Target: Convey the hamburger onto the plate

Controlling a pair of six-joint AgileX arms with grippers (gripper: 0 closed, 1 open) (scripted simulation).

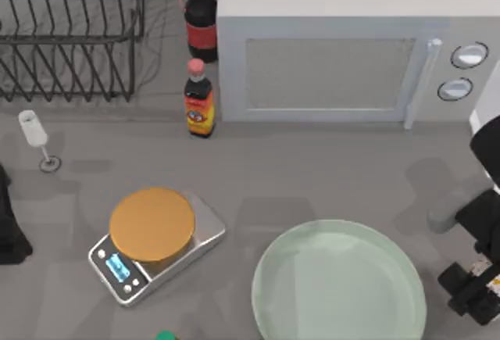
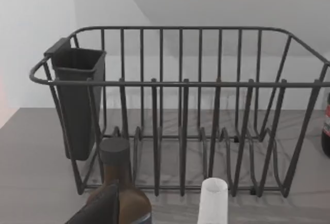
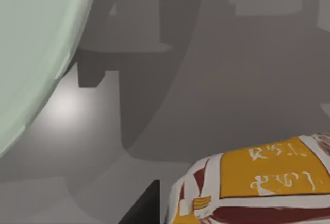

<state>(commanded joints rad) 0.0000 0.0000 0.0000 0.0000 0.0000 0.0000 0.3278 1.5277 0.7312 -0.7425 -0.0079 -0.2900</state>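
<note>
The plate (image 1: 340,285) is large, round and pale mint green, lying at the front right of the table; its rim (image 3: 36,54) curves past in the right wrist view. The hamburger (image 3: 258,183), a lump in a white wrapper with orange and dark red print, is held close under the right wrist camera, above the grey table beside the plate. A sliver of the hamburger (image 1: 493,279) peeks out at the right edge of the top view. My right gripper (image 1: 475,293) holds it between its fingers just right of the plate. My left arm (image 1: 9,223) is parked at the left edge.
A silver scale with an orange disc (image 1: 152,224) stands left of the plate. Behind are a microwave (image 1: 344,51), two dark bottles (image 1: 199,98) (image 1: 201,16), a wire dish rack (image 1: 70,35) and a small wine glass (image 1: 35,133). Something green (image 1: 166,335) sits at the front edge.
</note>
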